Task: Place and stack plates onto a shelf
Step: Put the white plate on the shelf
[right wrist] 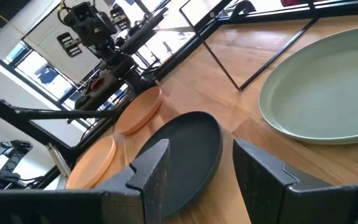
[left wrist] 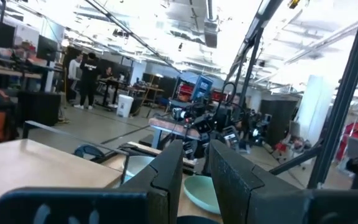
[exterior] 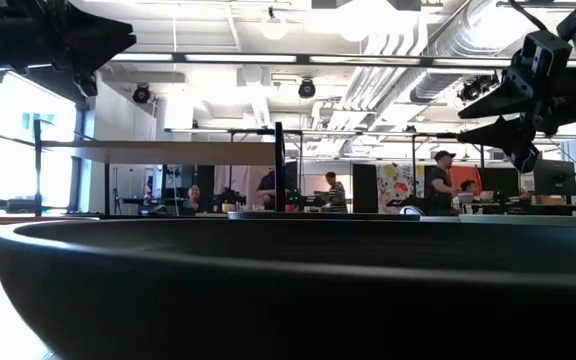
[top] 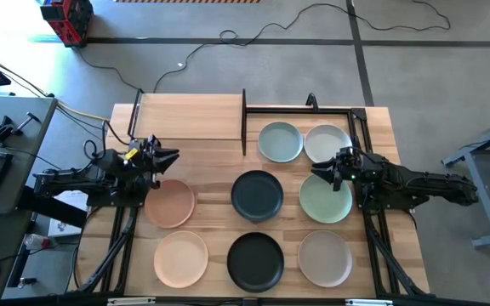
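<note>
All eight plates [top: 258,195] lie flat on the tabletop [top: 211,161], and the shelf [top: 190,116] at the far left is bare. The left gripper [top: 173,155], slightly parted and holding nothing, hovers near the peach plate [top: 169,203]; the right gripper [top: 316,170], partly open and empty, hangs by the green plate [top: 327,199]. A good start would be a low rim pinch, then a level carry.

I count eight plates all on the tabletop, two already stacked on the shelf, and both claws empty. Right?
Not quite. The high view shows the shelf bare: no plate is on it yet. All eight plates still lie on the tabletop, among them the pale blue-grey plate nearest the shelf. The left claw and right claw are indeed empty.
</note>
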